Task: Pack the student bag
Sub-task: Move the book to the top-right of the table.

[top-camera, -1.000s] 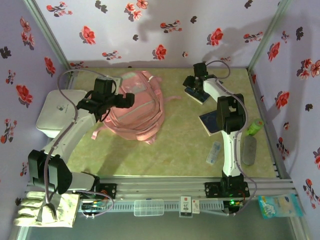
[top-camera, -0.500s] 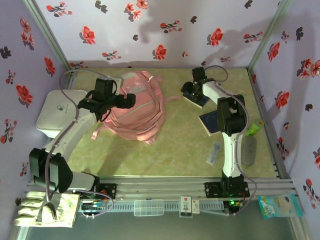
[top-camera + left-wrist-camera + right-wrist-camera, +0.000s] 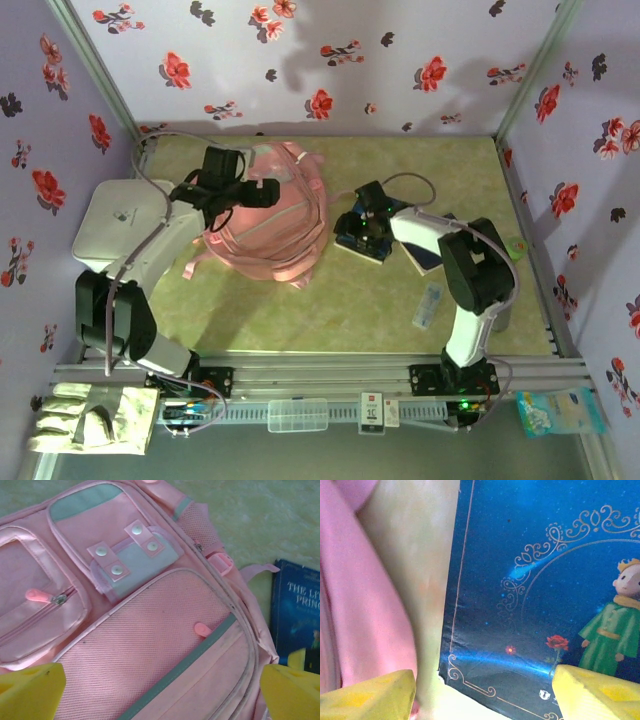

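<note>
Jaws of the left tool [image 3: 160, 692] stand wide apart with nothing between them, hovering over the front pockets of the student bag [image 3: 272, 232], which lies flat on the counter [image 3: 350, 300] toward its far left. The right tool [image 3: 482, 695] is also spread, just beside the bag, one fingertip past the edge of a blue book [image 3: 530, 580] and the other over its cover; whether it presses on the book I cannot tell. The frame edges cut off the book's title, and from above the left arm hides part of the bag's left side.
</note>
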Motion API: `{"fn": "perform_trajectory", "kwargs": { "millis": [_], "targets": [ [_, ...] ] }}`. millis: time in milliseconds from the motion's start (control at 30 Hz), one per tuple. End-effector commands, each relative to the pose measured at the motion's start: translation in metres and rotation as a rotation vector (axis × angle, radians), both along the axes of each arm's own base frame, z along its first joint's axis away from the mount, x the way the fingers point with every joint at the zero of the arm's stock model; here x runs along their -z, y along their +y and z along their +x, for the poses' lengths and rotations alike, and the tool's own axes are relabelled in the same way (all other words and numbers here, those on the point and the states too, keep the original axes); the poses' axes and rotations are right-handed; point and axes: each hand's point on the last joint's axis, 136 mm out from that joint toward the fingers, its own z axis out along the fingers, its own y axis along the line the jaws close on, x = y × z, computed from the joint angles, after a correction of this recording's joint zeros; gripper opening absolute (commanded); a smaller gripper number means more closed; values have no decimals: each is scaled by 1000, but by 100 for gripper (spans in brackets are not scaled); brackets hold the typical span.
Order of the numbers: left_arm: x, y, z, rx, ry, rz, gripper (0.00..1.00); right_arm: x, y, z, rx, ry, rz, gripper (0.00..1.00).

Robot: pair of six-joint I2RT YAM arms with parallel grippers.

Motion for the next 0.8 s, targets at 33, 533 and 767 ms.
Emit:
{"fn": "perform_trajectory", "kwargs": {
  "millis": [33,533,767],
  "targets": [
    [-5,-25,5,38,15,-61,100,30,-7,-67,62,166,-32,74],
    [30,-128,-9,215,193,-150,100,-59,-42,-23,155,-194,-96,75],
    [60,-188,-28,319,287,-165,96,-31,-92,-16,222,-98,-160,63]
  ]
}}
